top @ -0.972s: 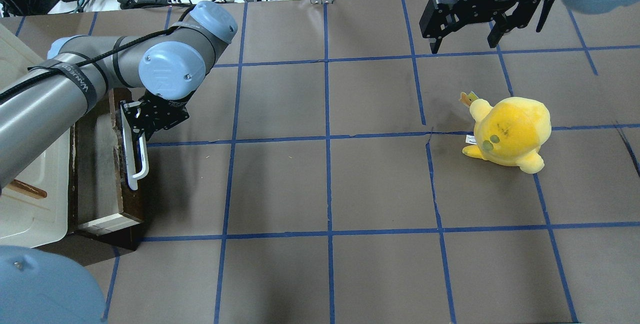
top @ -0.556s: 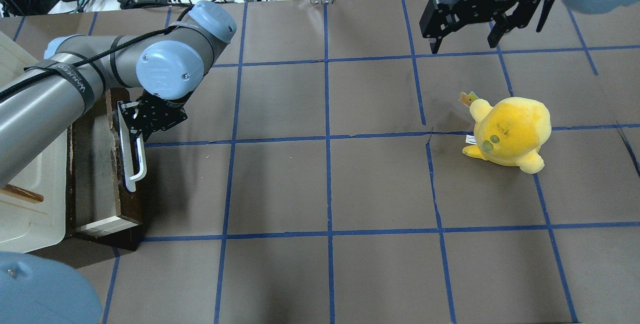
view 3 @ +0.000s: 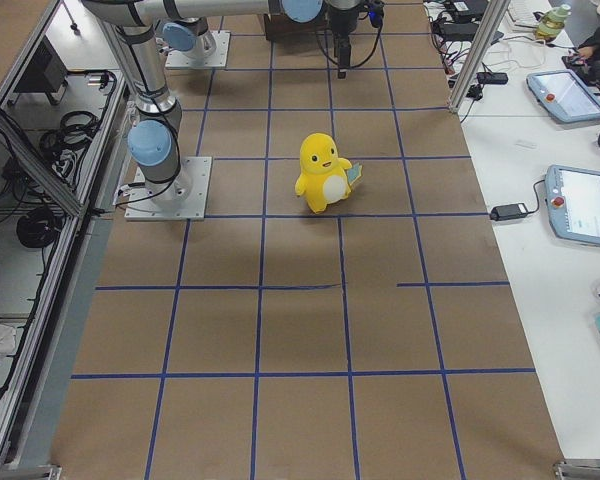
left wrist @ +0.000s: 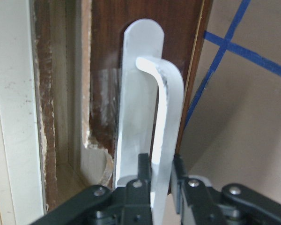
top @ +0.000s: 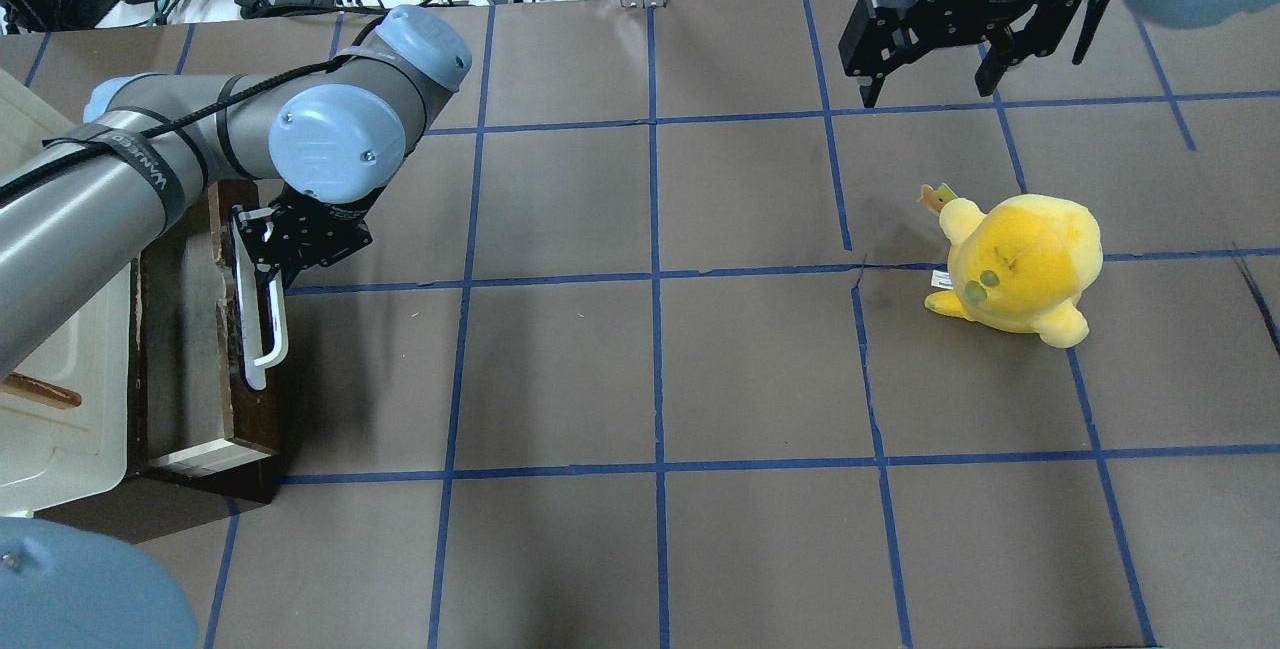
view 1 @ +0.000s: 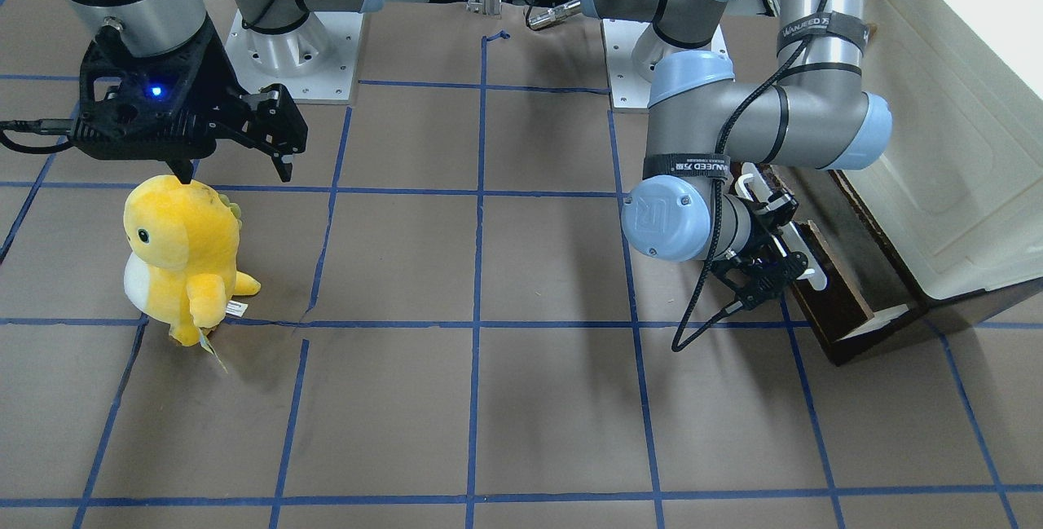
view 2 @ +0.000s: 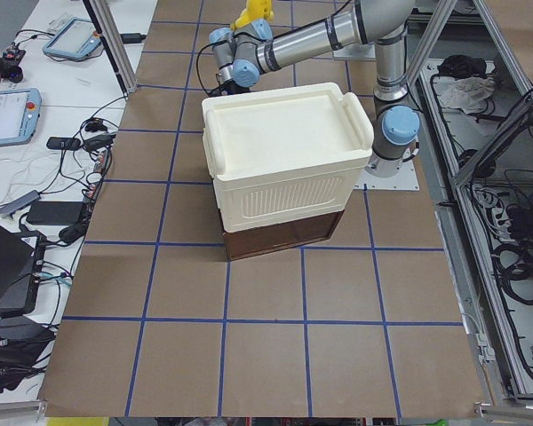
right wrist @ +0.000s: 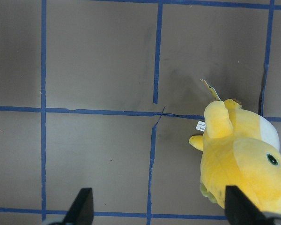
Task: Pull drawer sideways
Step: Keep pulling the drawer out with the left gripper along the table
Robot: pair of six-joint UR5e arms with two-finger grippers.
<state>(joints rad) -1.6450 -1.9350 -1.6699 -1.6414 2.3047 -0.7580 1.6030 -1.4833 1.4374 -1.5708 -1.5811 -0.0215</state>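
Observation:
The dark brown drawer (top: 190, 359) lies at the table's left edge, with its pale interior showing in the left wrist view (left wrist: 61, 117). Its white bar handle (top: 262, 329) faces the table's middle. My left gripper (top: 275, 264) is shut on the far end of the handle (left wrist: 159, 117), one finger on each side of the bar. In the front-facing view the left gripper (view 1: 774, 248) holds the handle (view 1: 807, 264) on the drawer (view 1: 839, 301). My right gripper (top: 930, 79) hangs open and empty at the far right, above the table.
A large cream-white plastic box (top: 60, 429) sits over the drawer on its left side and also shows in the left side view (view 2: 284, 151). A yellow plush toy (top: 1015, 269) stands at the right, just below the right gripper (right wrist: 159, 206). Blue tape lines grid the brown table.
My left gripper, the handle and the drawer have shifted a little to the left in the overhead view. The cream box has shifted left with them. The right arm has not moved.

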